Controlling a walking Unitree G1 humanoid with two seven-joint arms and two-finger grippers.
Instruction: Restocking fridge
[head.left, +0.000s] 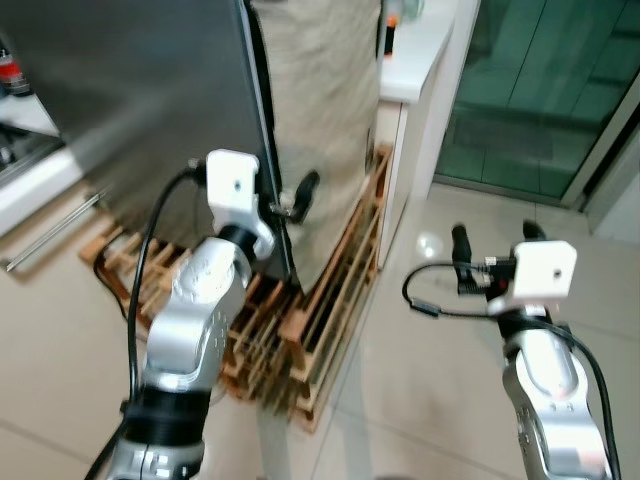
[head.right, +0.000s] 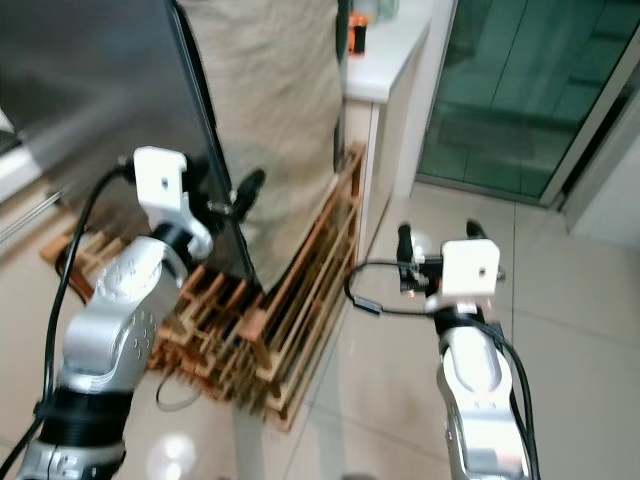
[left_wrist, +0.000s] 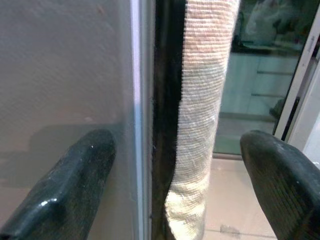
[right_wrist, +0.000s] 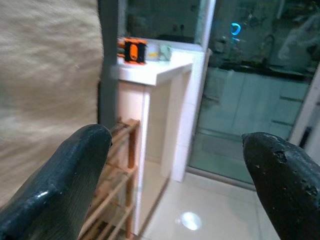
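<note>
Left gripper astride fridge door edge.

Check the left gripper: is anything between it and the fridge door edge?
Yes, the beige cloth is. The left gripper is open at the fridge door edge, one finger on the door face side, the other past the beige cloth hanging beside the door edge. The right gripper hangs open, apart.
</note>
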